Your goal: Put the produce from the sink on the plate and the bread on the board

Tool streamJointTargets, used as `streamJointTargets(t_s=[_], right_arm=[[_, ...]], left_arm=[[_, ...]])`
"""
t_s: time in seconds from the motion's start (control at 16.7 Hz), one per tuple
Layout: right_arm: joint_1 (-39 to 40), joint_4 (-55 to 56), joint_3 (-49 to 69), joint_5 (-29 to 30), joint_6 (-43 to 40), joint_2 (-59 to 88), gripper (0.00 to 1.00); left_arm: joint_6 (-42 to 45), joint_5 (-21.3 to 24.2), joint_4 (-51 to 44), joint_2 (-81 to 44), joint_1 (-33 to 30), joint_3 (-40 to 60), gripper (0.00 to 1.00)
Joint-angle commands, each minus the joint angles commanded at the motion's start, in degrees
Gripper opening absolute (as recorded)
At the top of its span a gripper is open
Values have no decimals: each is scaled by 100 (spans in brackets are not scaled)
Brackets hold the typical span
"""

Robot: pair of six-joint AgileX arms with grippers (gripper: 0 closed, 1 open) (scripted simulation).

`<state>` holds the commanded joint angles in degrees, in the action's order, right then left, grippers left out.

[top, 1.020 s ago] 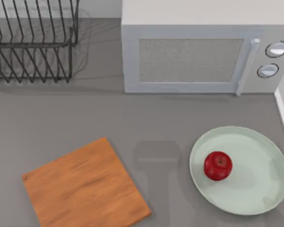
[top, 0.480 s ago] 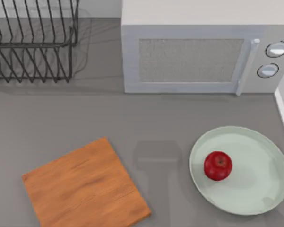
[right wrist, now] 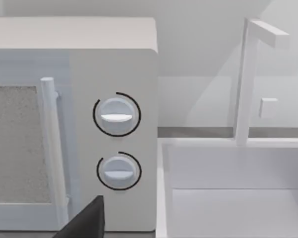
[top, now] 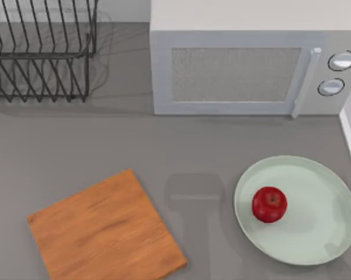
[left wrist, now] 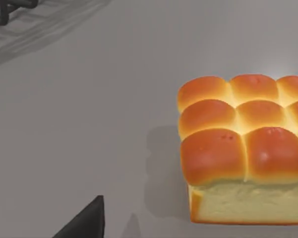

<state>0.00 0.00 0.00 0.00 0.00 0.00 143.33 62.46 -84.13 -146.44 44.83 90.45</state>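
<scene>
Nothing moved since earlier. Apple [top: 269, 204] on plate [top: 315, 245], lower right: done. Bread [left wrist: 243, 144] off board [top: 105, 230]: pending. Gripper states: cannot tell.

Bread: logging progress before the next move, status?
Apple on plate. Bread on the counter under left wrist, board bare. Nothing in the way.

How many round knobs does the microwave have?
2. Both sit on the microwave front at its right end, beside the door handle: upper knob and lower knob, one directly above the other.
</scene>
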Motion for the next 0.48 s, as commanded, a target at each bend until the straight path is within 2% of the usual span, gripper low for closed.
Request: streamJointTargets(t_s=[0.3, 0.48], right_arm=[[0, 0, 0, 0, 0, 0, 100], [0, 0, 0, 0, 0, 0, 100]], left_arm=[[-875, 394, 1302, 200, -545, -658, 100], [-1201, 522, 1697, 293, -731, -882, 100]])
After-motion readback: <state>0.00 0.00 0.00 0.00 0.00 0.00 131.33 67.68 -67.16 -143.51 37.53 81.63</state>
